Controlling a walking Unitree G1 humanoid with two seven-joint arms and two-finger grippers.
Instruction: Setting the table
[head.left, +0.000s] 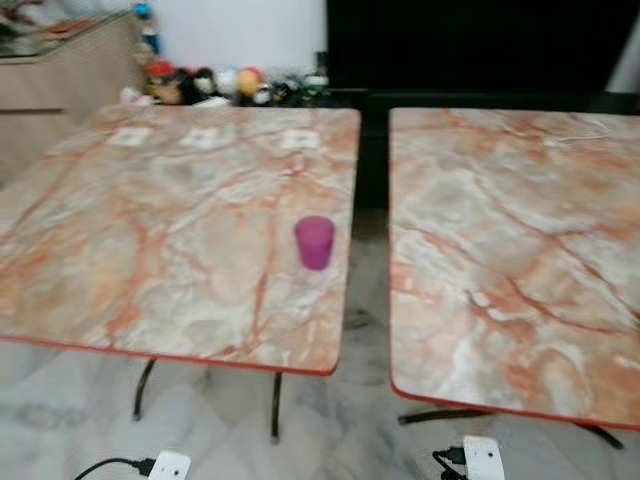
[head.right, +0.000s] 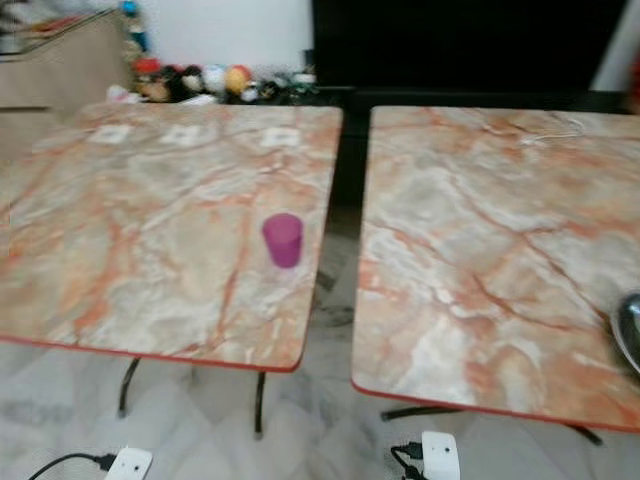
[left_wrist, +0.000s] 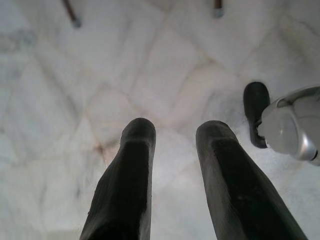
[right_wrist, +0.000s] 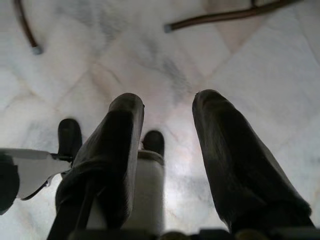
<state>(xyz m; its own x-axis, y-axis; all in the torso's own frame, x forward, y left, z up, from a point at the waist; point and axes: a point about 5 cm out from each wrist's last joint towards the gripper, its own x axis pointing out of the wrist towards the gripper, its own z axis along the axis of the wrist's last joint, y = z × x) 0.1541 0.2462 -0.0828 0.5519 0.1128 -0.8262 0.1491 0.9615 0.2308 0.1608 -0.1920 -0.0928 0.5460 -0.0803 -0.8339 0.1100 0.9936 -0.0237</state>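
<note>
Two marble-look tables side by side with a gap between them. The purple cup (head.left: 314, 242) sits upright on the left table (head.left: 150, 230), near its right edge and toward the near side. The right table (head.left: 520, 250) has a dark rounded thing at its right edge. Both arms hang over the pale floor (left_wrist: 75, 100): left gripper (left_wrist: 175, 131) and right gripper (right_wrist: 167, 104) each have fingers apart, holding nothing.

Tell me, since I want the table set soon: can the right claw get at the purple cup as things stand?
Probably not yet. The right claw hangs open over the floor, below table height, while the purple cup stands near the left table's right edge. Nothing blocks the cup; the arm must lift first.
</note>
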